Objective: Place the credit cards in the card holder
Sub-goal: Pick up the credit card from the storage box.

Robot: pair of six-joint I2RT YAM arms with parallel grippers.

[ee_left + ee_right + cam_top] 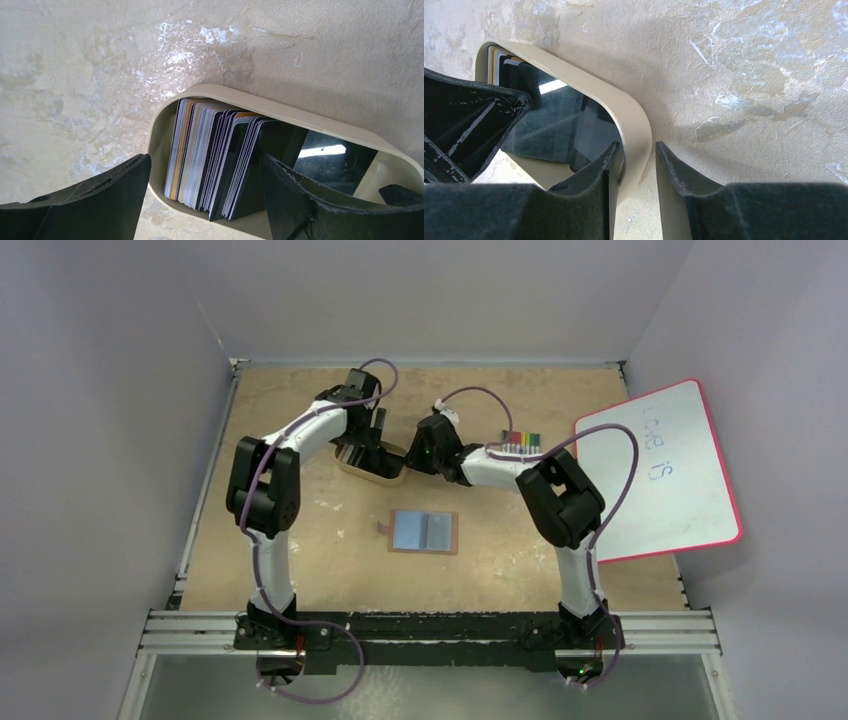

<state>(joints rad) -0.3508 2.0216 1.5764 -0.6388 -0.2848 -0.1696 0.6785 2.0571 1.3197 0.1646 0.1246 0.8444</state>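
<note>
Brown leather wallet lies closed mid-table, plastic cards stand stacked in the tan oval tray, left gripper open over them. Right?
No: the brown leather wallet lies open, blue-grey inside up; the top external view shows it. The plastic cards do stand stacked in the tan oval tray, left gripper open over them.

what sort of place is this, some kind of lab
Probably a robotics lab test cell: two robot arms bolted to a rail at the table edge, plain grey panels boxing the table in, and a whiteboard leaning alongside.
</note>
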